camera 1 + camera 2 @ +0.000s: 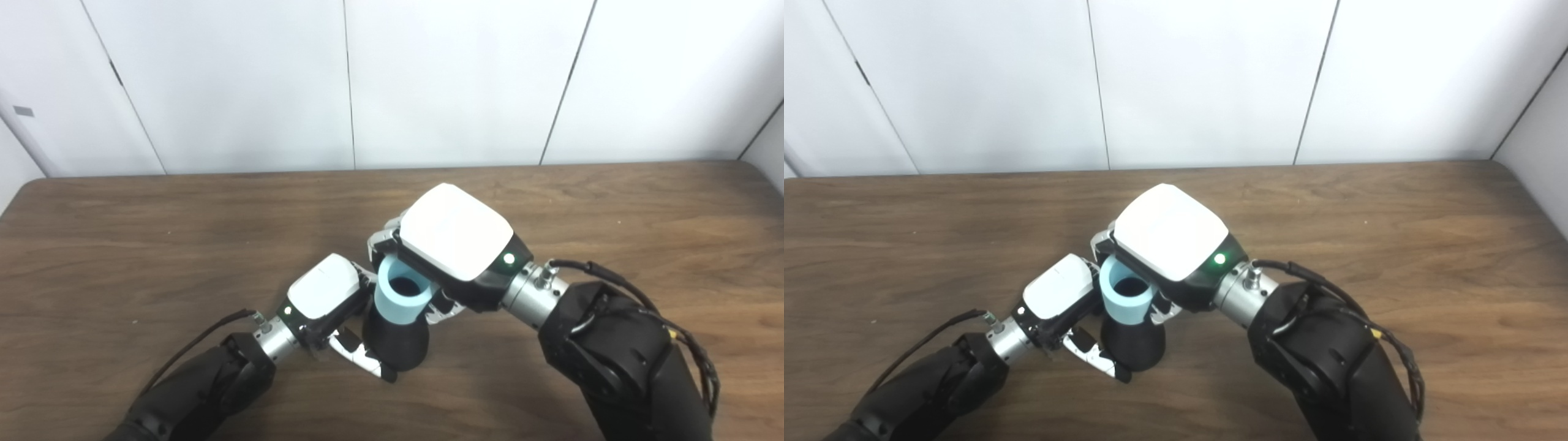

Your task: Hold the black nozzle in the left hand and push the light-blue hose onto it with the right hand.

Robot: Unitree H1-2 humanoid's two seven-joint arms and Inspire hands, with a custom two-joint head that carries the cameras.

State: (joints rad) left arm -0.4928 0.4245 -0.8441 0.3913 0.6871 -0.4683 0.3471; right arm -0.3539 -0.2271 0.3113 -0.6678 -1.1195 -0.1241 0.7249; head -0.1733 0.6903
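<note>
Table [122, 245] of dark wood carries everything, the black nozzle [397, 346] standing upright on it as landmark. Right hand [456, 239], above the nozzle, has fingers wrapped on the light-blue hose [399, 299], seated over the nozzle's top. Left hand [324, 297], beside the nozzle, clasps its flared base, likely steadying it.

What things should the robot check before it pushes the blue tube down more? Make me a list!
1. Left hand holds the black nozzle: ok.
2. Right hand grips the light-blue hose: ok.
3. Hose sits on top of the nozzle, lined up: ok.
4. Hose pushed fully down: cannot tell.
5. Nozzle base resting on the table: cannot tell.
</note>
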